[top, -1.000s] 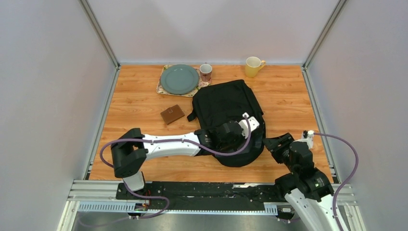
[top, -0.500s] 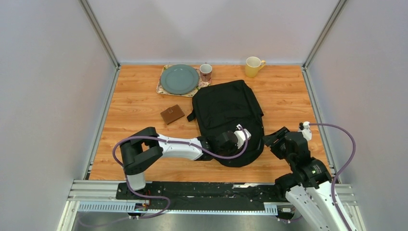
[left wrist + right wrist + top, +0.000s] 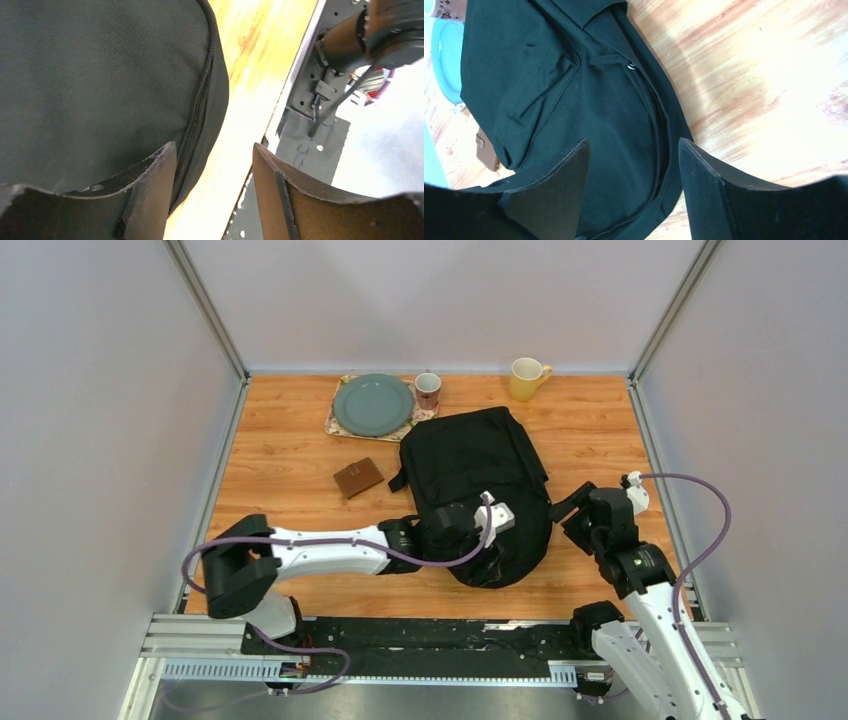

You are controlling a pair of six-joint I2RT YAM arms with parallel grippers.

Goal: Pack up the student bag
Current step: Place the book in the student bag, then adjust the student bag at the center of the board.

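Your left gripper (image 3: 214, 150) has its jaws parted and holds nothing. One finger hangs over the zip line at the rounded end of the student bag (image 3: 100, 75). Your right gripper (image 3: 633, 145) is likewise parted and empty, above the bag's right edge. Beyond both stand a patterned cup (image 3: 428, 390) and a yellow mug (image 3: 526, 378). You cannot see what any of the three holds.

Left arm (image 3: 320, 545) lay stretched rightward, left gripper (image 3: 214, 150) with jaws apart; right arm (image 3: 650, 590) stood bent, right gripper (image 3: 633, 145) likewise, both empty.
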